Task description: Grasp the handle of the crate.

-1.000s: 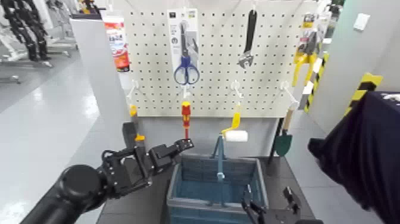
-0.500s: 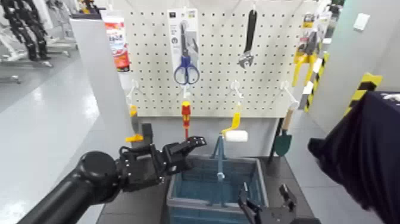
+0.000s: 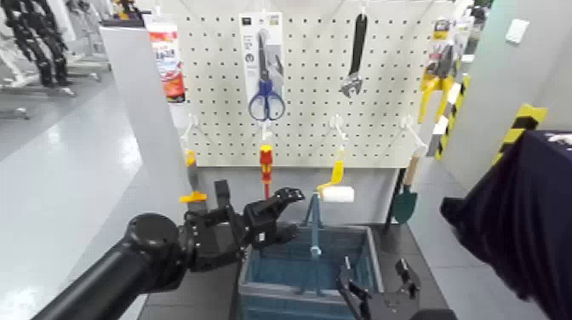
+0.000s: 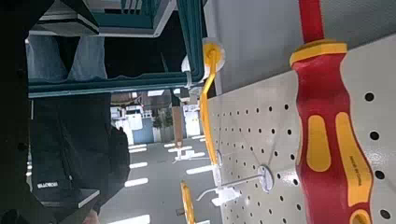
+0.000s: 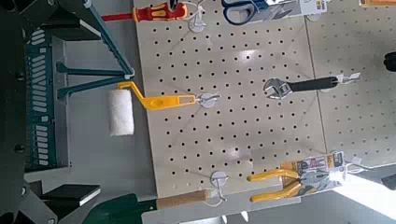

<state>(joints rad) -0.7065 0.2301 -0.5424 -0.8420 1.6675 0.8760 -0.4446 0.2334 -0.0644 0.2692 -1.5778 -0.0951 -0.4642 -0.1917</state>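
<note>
Stretched forward from the robot's left, the left arm [image 3: 153, 242] slants toward the crate [image 3: 369, 260], its left gripper [image 3: 296, 213] at the crate's left side, fingers spread and pointing across toward the handle [image 3: 316, 225]. That thin teal bail stands raised just beyond the fingertips, to the gripper's right in the head view, with nothing between the open fingers. Lower and farther right, the right gripper [image 3: 375, 271] is open and empty too, its two fingers pointing upward in the head view, the handle to its left.

Two grippers, one crate and one handle make up the work. Above the left gripper hang one pair of blue scissors [image 3: 266, 100], one red-and-yellow screwdriver [image 3: 266, 164] and one tube [image 3: 169, 64]; higher and to its right are one adjustable wrench [image 3: 355, 60], one paint roller [image 3: 338, 193], one pair of yellow-handled pliers [image 3: 437, 85] and one green trowel [image 3: 406, 204].

Only the left wrist view has the rows of ceiling lights [image 4: 138, 181], beyond its gripper. The head view takes in the dark cloth [image 3: 523, 213], well right of both grippers. The right wrist view shows the crate's slatted side, which the left gripper's arm does not cover there.
</note>
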